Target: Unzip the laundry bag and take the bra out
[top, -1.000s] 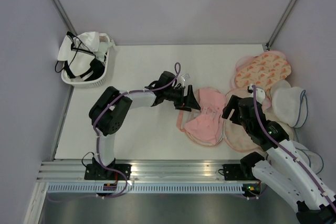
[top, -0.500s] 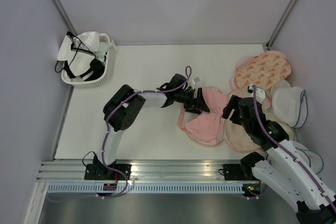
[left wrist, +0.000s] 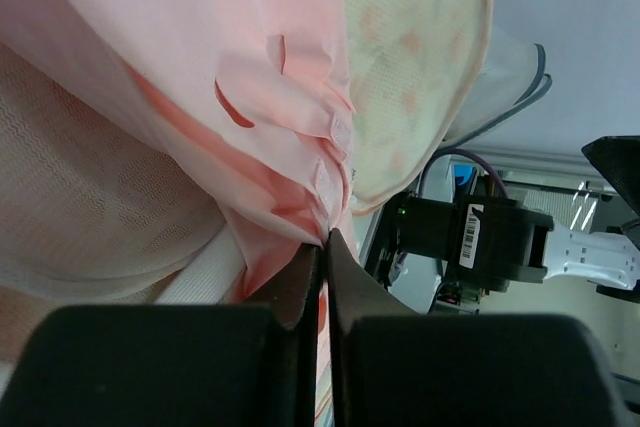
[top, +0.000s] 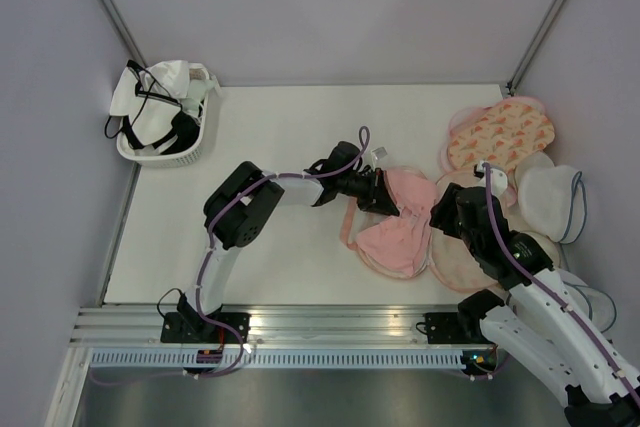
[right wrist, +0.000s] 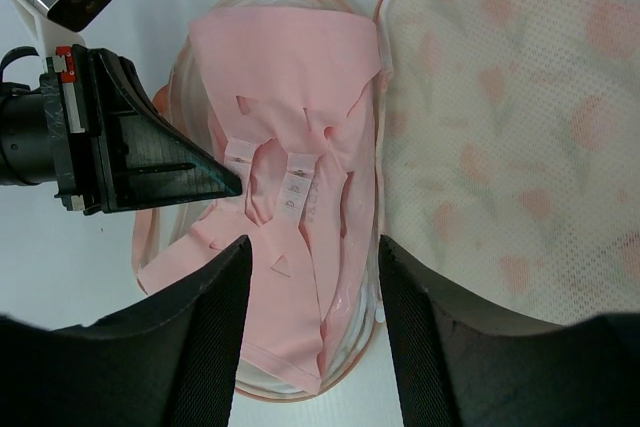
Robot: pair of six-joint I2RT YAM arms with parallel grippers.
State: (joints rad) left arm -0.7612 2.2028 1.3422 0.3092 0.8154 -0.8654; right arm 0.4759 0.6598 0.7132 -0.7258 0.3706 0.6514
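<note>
On the white table (top: 270,137), my left gripper (left wrist: 326,245) is pinching the pink bra (left wrist: 230,67) on the opened laundry bag (right wrist: 500,127) while my right gripper (right wrist: 312,247) is hovering about half open.

The left arm (top: 300,190) bends up from the bottom left and reaches to the middle of the frame. The left fingers (left wrist: 295,292) are squeezed together, pinching the bra (left wrist: 200,47). The right arm (top: 530,287) comes from the bottom right, and the right fingers (right wrist: 210,347) are about half open.

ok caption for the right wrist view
Left jaws pinch the bra in the unzipped bag, right jaws open above.
</note>
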